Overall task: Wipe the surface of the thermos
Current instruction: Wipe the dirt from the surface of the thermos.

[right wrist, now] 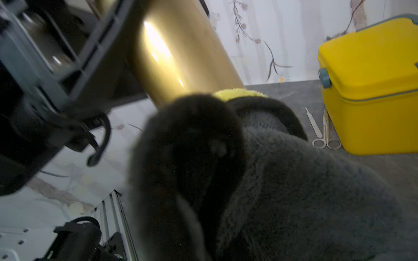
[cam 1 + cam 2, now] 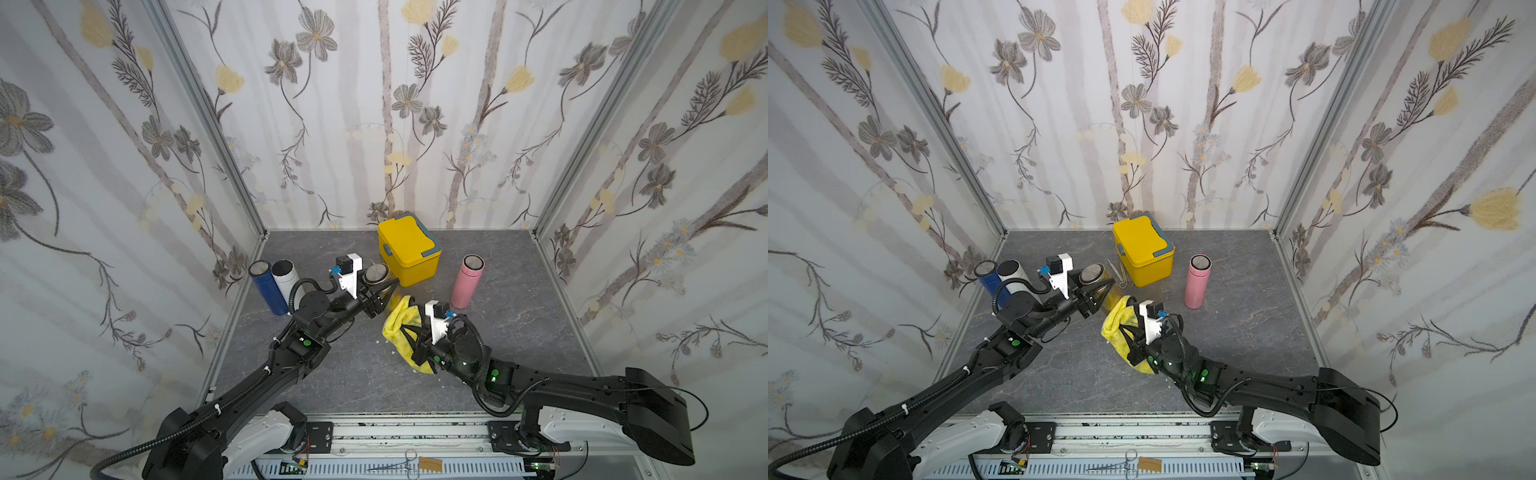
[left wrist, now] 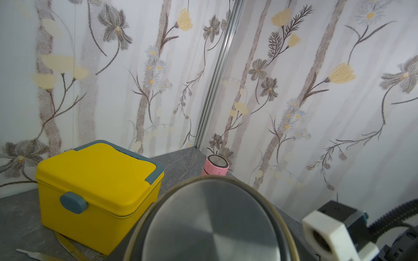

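Floral wallpaper (image 2: 374,104) covers the three walls around a grey marbled table (image 2: 519,340). Near the middle of the table, the left gripper (image 2: 1098,296) has its fingers clamped around the side of a gold thermos (image 2: 1093,275) with a steel lid. The thermos leans at a tilt, lid uppermost. Its base is hidden, so I cannot tell whether it touches the table. The right gripper (image 2: 413,343) comes in from the front with its fingers pressed together on a cloth (image 2: 397,324), which is yellow on one side and grey on the other. The cloth bunches over this gripper. In the right wrist view its yellow edge lies against the lower body of the thermos. Just behind the thermos, toward the back wall, sits a yellow box (image 2: 409,253) with a closed lid and grey-blue latches. Scissors (image 2: 1123,277) and tweezers (image 2: 1112,269) lie flat on the table, touching or nearly touching each other, just beside the box and between it and the thermos. A pink bottle (image 2: 467,282) stands upright to the right of the box, apart from it. By the left wall, a blue bottle (image 2: 268,291) and a white bottle (image 2: 286,278) stand side by side, touching.
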{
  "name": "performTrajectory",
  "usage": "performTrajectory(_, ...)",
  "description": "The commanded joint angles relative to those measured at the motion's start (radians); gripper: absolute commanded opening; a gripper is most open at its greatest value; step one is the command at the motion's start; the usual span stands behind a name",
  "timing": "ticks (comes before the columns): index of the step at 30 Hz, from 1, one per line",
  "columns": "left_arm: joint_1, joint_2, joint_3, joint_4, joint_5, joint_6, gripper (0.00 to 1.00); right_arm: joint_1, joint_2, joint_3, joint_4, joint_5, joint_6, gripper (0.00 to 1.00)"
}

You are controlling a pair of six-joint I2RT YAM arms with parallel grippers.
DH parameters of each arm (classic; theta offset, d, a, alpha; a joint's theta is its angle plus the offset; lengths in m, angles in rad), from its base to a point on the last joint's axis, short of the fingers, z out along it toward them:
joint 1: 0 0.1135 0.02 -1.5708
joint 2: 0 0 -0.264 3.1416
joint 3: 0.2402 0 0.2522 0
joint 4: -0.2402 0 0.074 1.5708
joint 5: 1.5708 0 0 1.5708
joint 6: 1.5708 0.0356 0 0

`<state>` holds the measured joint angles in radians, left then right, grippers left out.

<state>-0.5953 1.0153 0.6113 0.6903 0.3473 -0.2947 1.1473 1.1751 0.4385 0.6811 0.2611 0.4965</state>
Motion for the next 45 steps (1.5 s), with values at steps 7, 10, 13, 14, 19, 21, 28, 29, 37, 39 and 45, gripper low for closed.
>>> performTrajectory(7,-0.027,-0.033,0.017,0.102,0.084,-0.070,0.00,0.038,-0.058,0.146,-0.058,0.046,-0.095,0.00)
performTrajectory(10,-0.032,-0.043,0.014,0.085,0.084,-0.059,0.00,0.043,-0.053,0.177,-0.042,0.052,-0.102,0.00)
performTrajectory(13,-0.034,-0.050,0.016,0.060,0.085,-0.047,0.00,0.042,-0.027,0.128,-0.022,0.112,-0.080,0.00)
performTrajectory(14,-0.036,-0.053,0.015,0.052,0.087,-0.043,0.00,0.042,-0.019,0.100,-0.013,0.133,-0.060,0.00)
performTrajectory(19,-0.040,-0.062,0.026,0.012,0.098,-0.021,0.00,0.043,-0.017,-0.076,0.076,0.175,-0.017,0.00)
performTrajectory(21,-0.042,-0.058,0.026,0.015,0.098,-0.024,0.00,0.043,-0.045,-0.073,0.066,0.167,-0.029,0.00)
performTrajectory(28,-0.051,-0.043,0.038,0.011,0.107,-0.018,0.00,0.052,-0.055,0.133,-0.015,0.081,-0.118,0.00)
performTrajectory(29,-0.052,-0.043,0.037,0.010,0.105,-0.017,0.00,0.052,-0.052,0.140,-0.006,0.074,-0.121,0.00)
performTrajectory(37,-0.058,-0.041,0.035,-0.003,0.098,0.002,0.00,0.049,0.019,-0.050,0.120,0.165,-0.028,0.00)
performTrajectory(39,-0.060,-0.044,0.035,-0.009,0.095,0.010,0.00,0.051,0.037,-0.077,0.141,0.184,-0.021,0.00)
performTrajectory(45,-0.061,-0.028,0.036,0.000,0.092,0.021,0.00,0.052,-0.039,0.052,0.046,0.109,-0.083,0.00)
